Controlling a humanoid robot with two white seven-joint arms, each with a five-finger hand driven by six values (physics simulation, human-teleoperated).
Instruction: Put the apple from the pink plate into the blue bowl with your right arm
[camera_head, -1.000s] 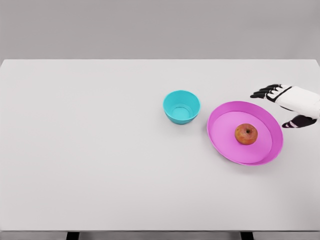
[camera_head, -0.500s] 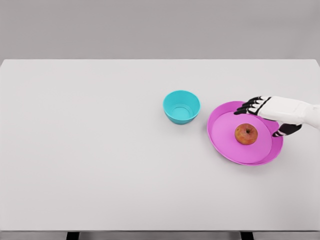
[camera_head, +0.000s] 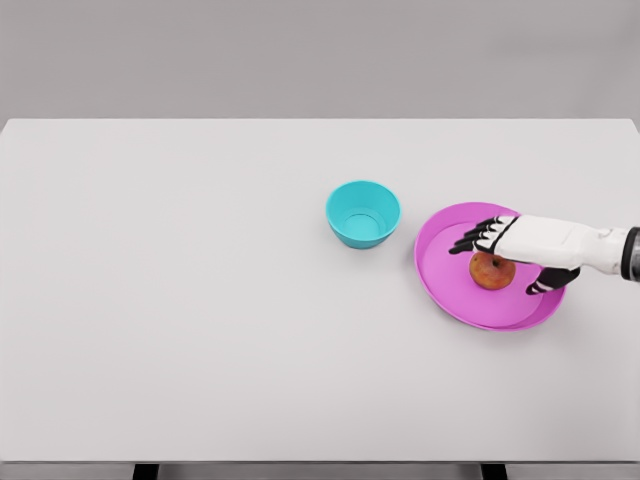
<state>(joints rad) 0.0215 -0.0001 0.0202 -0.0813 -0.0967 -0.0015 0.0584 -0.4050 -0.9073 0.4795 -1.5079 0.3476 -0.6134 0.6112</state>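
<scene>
Head view: right hand (camera_head: 507, 250) over apple (camera_head: 490, 272).

the right hand (camera_head: 505, 250), at the right of the frame, covers the upper part of the apple (camera_head: 490, 273); only the lower portion of the fruit shows beneath the palm. contact between hand and apple cannot be determined. the hand and forearm also hide a stretch of the pink plate (camera_head: 445, 290) along its right side. the right arm is cut off by the right edge of the frame. the table (camera_head: 200, 300) is cut by the left, right and bottom edges, its legs showing only as dark stubs at the bottom.
</scene>
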